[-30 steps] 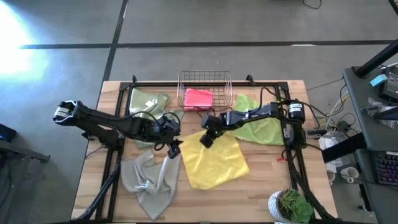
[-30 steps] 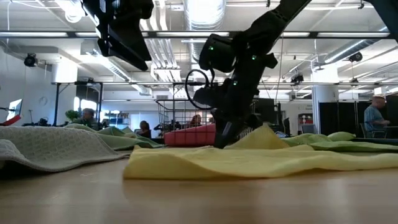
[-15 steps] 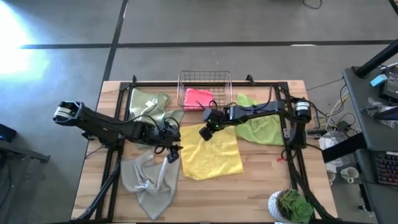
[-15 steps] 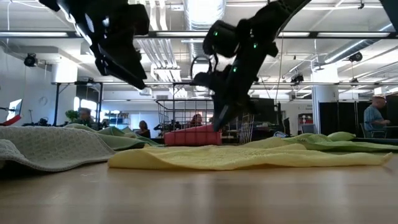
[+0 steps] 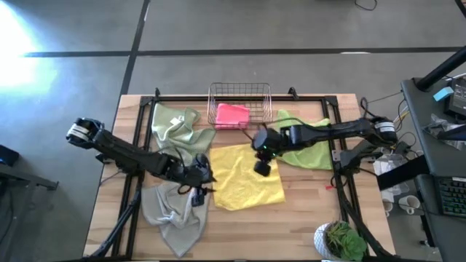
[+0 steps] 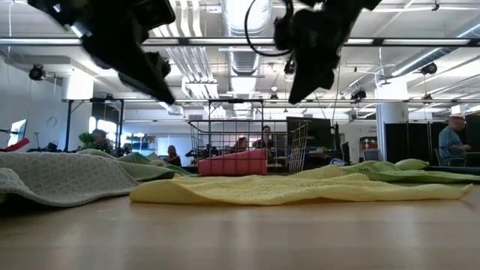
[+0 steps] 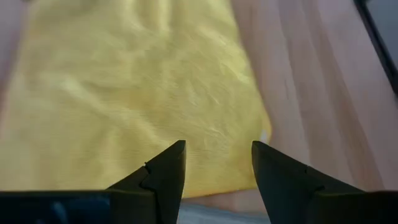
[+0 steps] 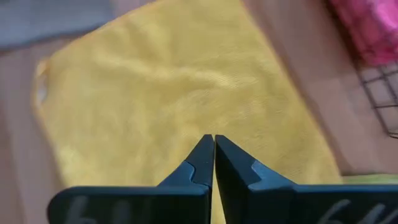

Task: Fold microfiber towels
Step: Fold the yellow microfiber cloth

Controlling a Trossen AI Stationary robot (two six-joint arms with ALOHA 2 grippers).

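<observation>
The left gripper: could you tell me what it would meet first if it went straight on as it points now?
Most likely the yellow towel: the open left gripper points at its near edge.

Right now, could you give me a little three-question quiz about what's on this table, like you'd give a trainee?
1. True or false: the yellow towel lies spread flat on the table, with neither gripper holding it.
2. Where is the pink towel? A) under the grey-beige towel B) inside the wire basket C) in the right gripper
3. Fill in: the left gripper is ____ and the right gripper is shut.

Key: 1 true. 2 B. 3 open; it is at the yellow towel's edge nearest the grey-beige towel.
</observation>
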